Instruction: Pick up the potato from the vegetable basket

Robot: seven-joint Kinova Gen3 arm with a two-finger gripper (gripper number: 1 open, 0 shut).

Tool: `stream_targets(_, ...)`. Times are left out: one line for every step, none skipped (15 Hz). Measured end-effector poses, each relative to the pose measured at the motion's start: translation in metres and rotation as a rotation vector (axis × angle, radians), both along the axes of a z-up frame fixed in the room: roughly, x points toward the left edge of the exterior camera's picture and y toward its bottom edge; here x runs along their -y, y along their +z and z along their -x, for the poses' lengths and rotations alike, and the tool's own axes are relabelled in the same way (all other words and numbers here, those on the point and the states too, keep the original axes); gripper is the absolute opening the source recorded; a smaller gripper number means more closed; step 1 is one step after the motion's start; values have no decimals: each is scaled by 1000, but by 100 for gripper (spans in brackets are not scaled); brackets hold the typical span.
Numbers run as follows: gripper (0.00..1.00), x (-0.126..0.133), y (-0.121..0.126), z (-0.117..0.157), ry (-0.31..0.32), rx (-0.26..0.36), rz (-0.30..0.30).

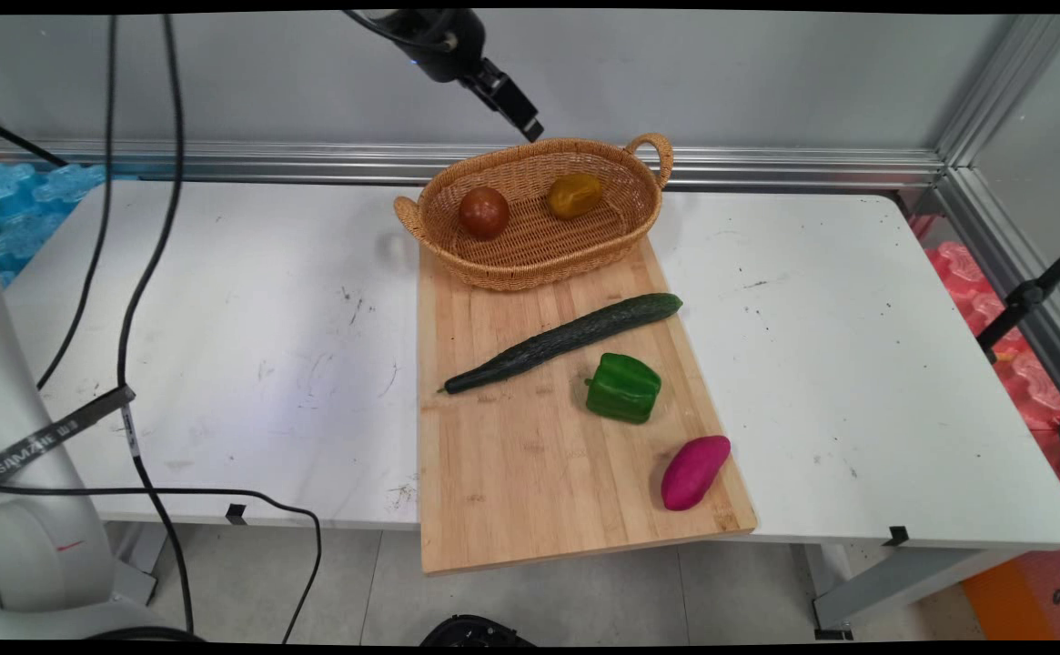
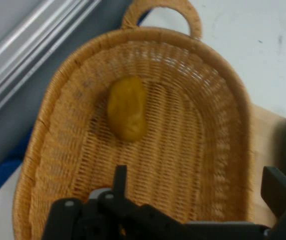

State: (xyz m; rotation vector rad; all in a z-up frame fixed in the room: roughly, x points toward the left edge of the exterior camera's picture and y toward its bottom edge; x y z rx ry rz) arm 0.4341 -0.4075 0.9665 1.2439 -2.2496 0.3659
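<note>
White table against a grey wall; a wooden cutting board lies on it, overhanging the near edge.

Wicker basket sits on the board's far end, handles at either end. Inside: a red-brown tomato on the left, a yellow-brown pepper on the right, apart from each other.

On the board outside the basket: a cucumber, long axis diagonal, stem tip near-left, blunt end far-right; a green bell pepper just beside it; a purple sweet potato near the board's near-right corner, tilted the same way.

Gripper hangs above the basket's far rim, fingers spread wide, nothing between them. Hand view looks down on the yellow-brown pepper.
</note>
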Motion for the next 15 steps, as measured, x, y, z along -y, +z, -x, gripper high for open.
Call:
stream_targets(100, 9, -6, 3, 12, 5, 1)
stream_targets(100, 17, -13, 6, 22, 8, 2)
stream_targets(100, 26, -20, 10, 33, 13, 0)
stream_targets(100, 35, -28, 14, 42, 19, -2)
stream_targets(100, 43, -36, 18, 49, 24, -5)
stream_targets(100, 48, -41, 20, 54, 28, -7)
stream_targets(100, 57, -49, 25, 59, 36, -11)
stream_targets(100, 64, -57, 29, 64, 43, -15)
stream_targets(100, 72, -66, 33, 68, 50, -21)
stream_targets(100, 79, -73, 36, 73, 57, -27)
stream_targets(100, 87, -82, 40, 77, 65, -34)
stream_targets(100, 94, -91, 44, 80, 73, -41)
stream_targets(100, 101, -98, 47, 81, 81, -48)
stream_targets(100, 108, -108, 51, 79, 92, -57)
stream_targets(100, 114, -115, 53, 76, 101, -63)
